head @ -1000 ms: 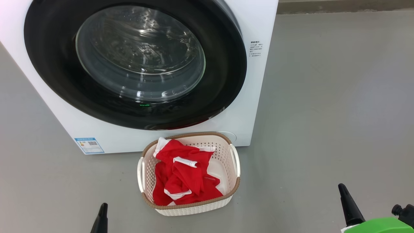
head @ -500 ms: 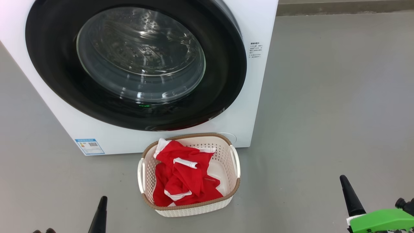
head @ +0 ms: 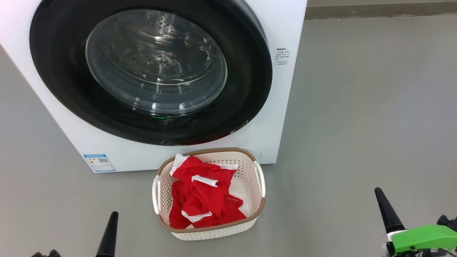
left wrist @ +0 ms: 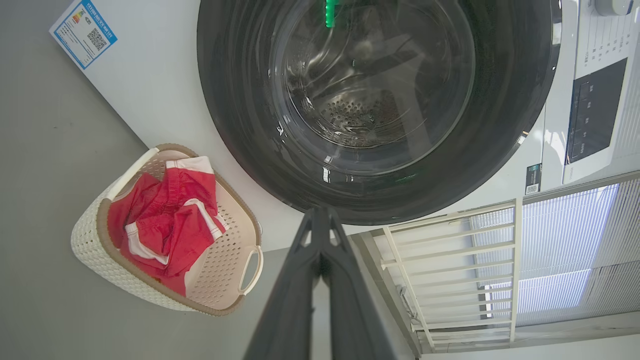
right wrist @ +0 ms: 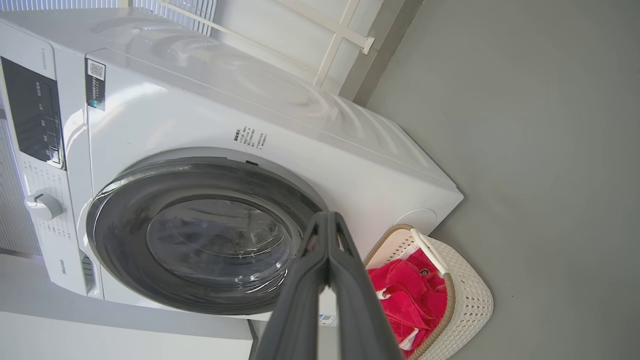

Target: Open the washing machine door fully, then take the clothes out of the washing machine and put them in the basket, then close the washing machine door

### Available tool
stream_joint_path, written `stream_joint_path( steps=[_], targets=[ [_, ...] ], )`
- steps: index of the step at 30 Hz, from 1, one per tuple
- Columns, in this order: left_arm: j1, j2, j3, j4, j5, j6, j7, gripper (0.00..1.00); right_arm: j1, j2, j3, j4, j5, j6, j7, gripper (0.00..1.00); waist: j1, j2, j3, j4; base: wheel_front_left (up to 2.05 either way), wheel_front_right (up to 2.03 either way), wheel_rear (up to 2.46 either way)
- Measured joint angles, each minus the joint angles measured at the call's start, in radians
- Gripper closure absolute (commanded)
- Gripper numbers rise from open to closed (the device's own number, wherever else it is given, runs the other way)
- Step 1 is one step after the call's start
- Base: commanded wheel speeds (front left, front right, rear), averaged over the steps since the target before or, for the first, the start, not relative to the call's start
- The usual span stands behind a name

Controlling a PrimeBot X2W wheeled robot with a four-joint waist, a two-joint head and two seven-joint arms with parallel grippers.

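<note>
Red clothes (head: 203, 200), white trim; cream perforated basket (head: 214, 232), seemingly woven brown rim.

The light is bright, even and diffuse, and it leaves no hard shadows on the grey floor (head: 357, 107). The basket (head: 214, 233) casts only a faint, soft shade along its 6 o'clock edge. White streaks of glare cross the glass bowl of the washing machine door (head: 246, 89), with a small green glint at 6 o'clock. In the left wrist view the blinds (left wrist: 565, 250) at 4 o'clock are blown out to bluish white. Both wrist views bend straight lines near their edges, so the washing machine (right wrist: 350, 150) bulges. The head view is sharp, with a pinkish cast in its 10 o'clock corner.
</note>
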Motion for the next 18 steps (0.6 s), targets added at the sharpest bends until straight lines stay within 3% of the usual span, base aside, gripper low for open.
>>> stream_joint_path(
  steps=[18],
  targets=[
    [-0.026, 0.0, 0.006, 0.002, -0.202, 0.0, 0.053, 1.0, -0.043, 0.003, -0.024, -0.007, 0.169, 0.0, 0.056, 1.0, 0.0, 0.0, -0.008, 0.001, 0.0, 0.0, 0.0]
  ],
)
